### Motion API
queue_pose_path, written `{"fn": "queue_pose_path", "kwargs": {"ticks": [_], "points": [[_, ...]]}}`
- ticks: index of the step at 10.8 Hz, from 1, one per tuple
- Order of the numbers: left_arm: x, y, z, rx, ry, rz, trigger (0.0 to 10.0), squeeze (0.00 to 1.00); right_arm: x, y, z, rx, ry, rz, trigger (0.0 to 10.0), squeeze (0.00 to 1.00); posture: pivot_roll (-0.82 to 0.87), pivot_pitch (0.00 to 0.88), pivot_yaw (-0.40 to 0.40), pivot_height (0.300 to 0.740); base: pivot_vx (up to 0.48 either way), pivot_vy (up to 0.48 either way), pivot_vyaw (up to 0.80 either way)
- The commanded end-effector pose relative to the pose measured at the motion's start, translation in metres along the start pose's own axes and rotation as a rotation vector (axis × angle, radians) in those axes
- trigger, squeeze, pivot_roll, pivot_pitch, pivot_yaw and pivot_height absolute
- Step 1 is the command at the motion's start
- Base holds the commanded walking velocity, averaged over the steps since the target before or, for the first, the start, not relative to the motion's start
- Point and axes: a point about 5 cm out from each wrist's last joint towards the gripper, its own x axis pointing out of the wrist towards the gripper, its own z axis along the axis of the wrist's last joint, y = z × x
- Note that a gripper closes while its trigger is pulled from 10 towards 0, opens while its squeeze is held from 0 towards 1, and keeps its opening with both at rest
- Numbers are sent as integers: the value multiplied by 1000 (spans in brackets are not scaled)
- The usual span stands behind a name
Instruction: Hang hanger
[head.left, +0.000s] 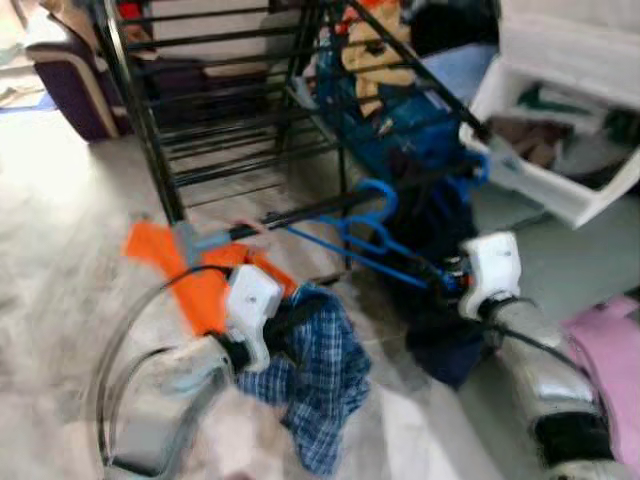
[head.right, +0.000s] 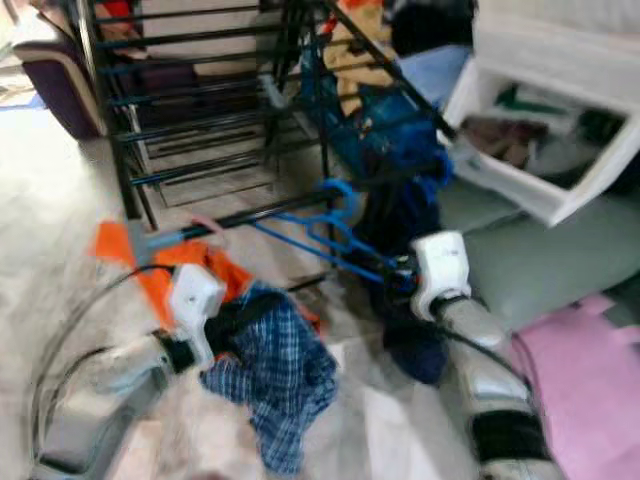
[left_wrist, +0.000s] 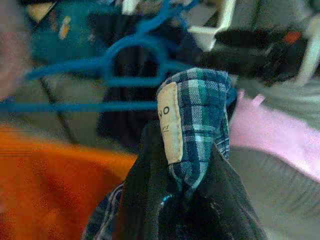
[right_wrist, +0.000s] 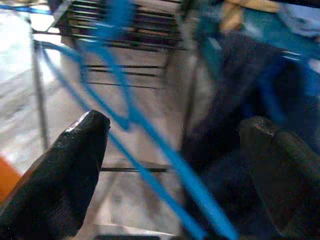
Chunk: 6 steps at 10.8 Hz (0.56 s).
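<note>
Blue hanger (head.left: 375, 235) hooked at drying rack's (head.left: 230, 110) low bar, blurred; shoulder bar passes between right end effector's (head.left: 452, 278) spread fingers (right_wrist: 75, 165), contact unclear. Left end effector (left_wrist: 185, 200) clamped on plaid shirt (head.left: 315, 375), fingertips hidden. Orange cloth (head.left: 185, 275) beneath.
</note>
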Motion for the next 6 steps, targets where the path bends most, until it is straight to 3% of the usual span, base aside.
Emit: {"fn": "queue_pose_path", "kwargs": {"ticks": [1, 4, 6], "points": [[2, -5, 1, 1, -10, -17, 10000, 0, -4, -8, 0, -7, 11, -1, 10000, 0, 52, 125, -63, 740, 0, 0, 0], [2, -6, 1, 14, 3, -32, 10000, 0, -5, -17, 0, -53, 52, 133, 10000, 0, 59, 134, -58, 740, 0, 0, 0], [-2, -6, -1, 18, 17, -35, 10000, 0, 0, -43, 13, -179, 90, 130, 10000, 0, 67, 138, -59, 740, 0, 0, 0]]}}
